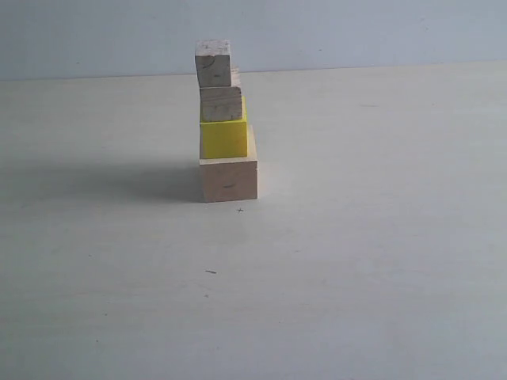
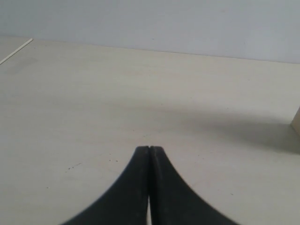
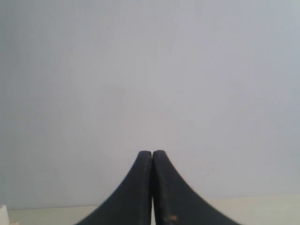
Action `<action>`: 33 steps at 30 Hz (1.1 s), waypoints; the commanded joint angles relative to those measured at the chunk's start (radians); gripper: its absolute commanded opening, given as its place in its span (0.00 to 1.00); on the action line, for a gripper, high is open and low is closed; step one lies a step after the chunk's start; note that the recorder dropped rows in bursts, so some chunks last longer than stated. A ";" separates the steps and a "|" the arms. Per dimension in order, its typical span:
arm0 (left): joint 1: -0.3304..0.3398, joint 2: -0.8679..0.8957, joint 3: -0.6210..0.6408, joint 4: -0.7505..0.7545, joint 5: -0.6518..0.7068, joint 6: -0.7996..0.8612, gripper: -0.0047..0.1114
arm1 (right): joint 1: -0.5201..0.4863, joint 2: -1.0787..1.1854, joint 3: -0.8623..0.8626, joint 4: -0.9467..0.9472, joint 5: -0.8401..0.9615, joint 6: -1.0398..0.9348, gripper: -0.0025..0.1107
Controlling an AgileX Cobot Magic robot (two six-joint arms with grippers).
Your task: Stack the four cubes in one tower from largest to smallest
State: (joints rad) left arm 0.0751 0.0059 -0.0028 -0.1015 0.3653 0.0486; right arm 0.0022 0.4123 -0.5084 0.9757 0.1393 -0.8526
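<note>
The exterior view sits low, facing across the counter [image 1: 356, 277] to the wall [image 1: 356, 32], with the tower [image 1: 225, 119] at middle distance. The left wrist view slants over the left pincer [image 2: 149, 150] onto that counter, catching the tower's base beyond. Past the right pincer [image 3: 152, 153], the right wrist view faces the wall.

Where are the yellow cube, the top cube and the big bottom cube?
yellow cube [image 1: 223, 140]: exterior view, middle of its front face.
top cube [image 1: 213, 63]: exterior view, middle of its front face.
bottom cube [image 1: 228, 181]: exterior view, middle of its front face.
</note>
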 commanded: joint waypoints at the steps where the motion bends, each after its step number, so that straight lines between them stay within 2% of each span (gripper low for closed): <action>1: -0.006 -0.006 0.003 0.003 -0.012 0.000 0.04 | -0.109 -0.052 0.004 -0.055 0.069 0.001 0.02; 5: -0.006 -0.006 0.003 0.003 -0.012 0.000 0.04 | -0.133 -0.063 0.004 -0.060 0.095 0.003 0.02; 13: -0.006 -0.006 0.003 0.003 -0.012 0.000 0.04 | -0.144 -0.049 0.006 -0.065 0.303 0.014 0.02; 16: -0.006 -0.006 0.003 0.003 -0.012 0.000 0.04 | -0.144 -0.066 0.030 -0.100 0.300 0.032 0.02; 25: -0.006 -0.006 0.003 0.003 -0.012 0.000 0.04 | -0.140 -0.141 0.170 -0.559 0.166 0.637 0.02; 28: -0.006 -0.006 0.003 0.003 -0.012 0.000 0.04 | -0.103 -0.157 0.214 -0.675 0.122 0.706 0.02; 33: -0.006 -0.006 0.003 0.003 -0.012 0.000 0.04 | -0.018 -0.199 0.298 -0.797 0.024 0.707 0.02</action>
State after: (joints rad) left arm 0.0751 0.0059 -0.0028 -0.1015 0.3653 0.0486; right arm -0.0553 0.2398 -0.2530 0.2545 0.2226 -0.1603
